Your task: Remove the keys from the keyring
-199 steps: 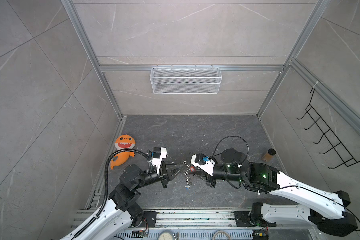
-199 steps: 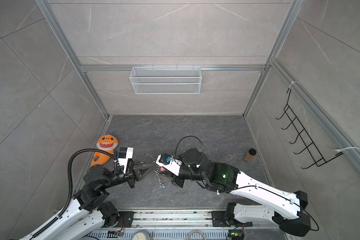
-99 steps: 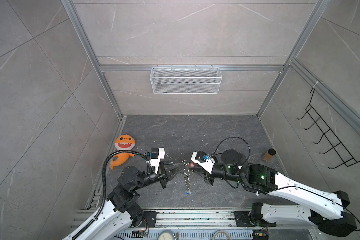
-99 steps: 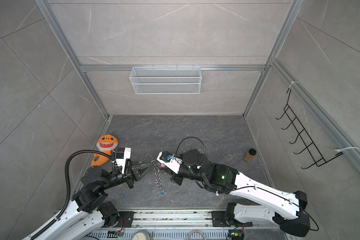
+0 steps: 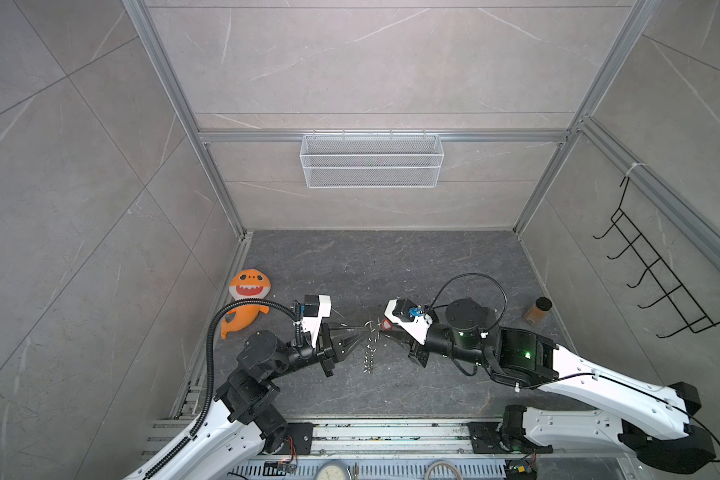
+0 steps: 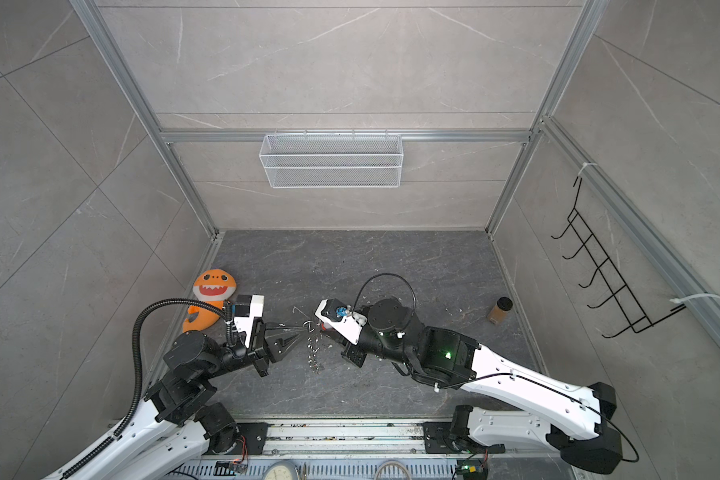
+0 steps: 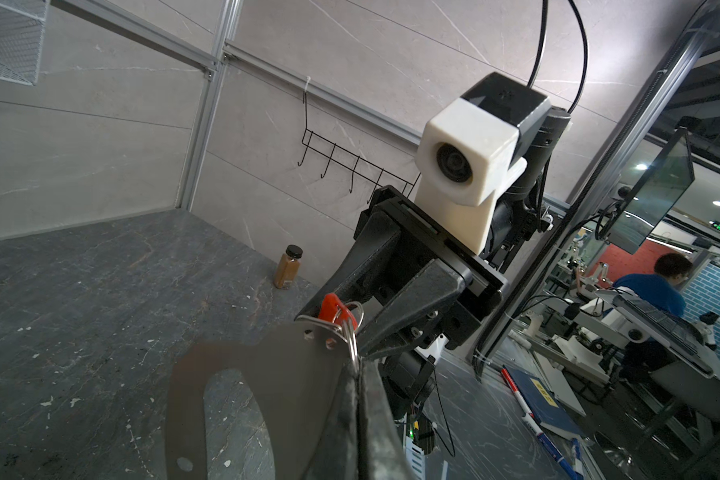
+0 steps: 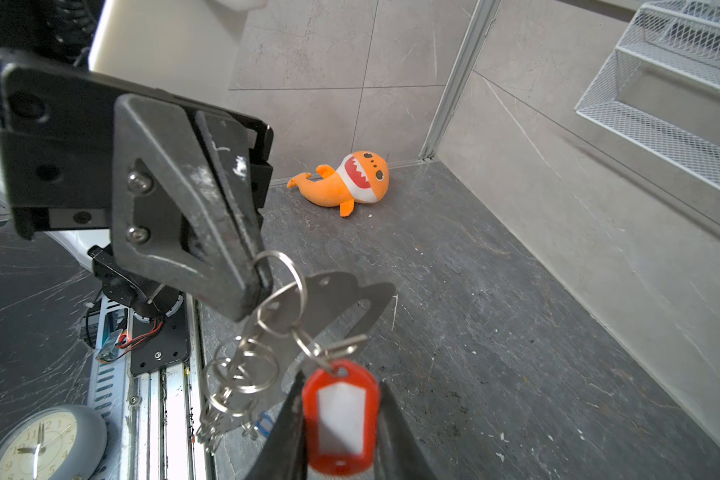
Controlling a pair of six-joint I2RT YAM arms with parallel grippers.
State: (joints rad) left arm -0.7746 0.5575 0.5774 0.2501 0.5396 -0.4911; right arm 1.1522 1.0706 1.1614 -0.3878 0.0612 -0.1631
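Suspending the keyring (image 8: 333,286) above the tabletop (image 5: 391,266) between both arms, we have the left jaws pinched together on its large ring (image 8: 303,286) and the right jaws clamped on the red tag (image 8: 340,419), presumably bracing to work that key (image 8: 344,345) free.
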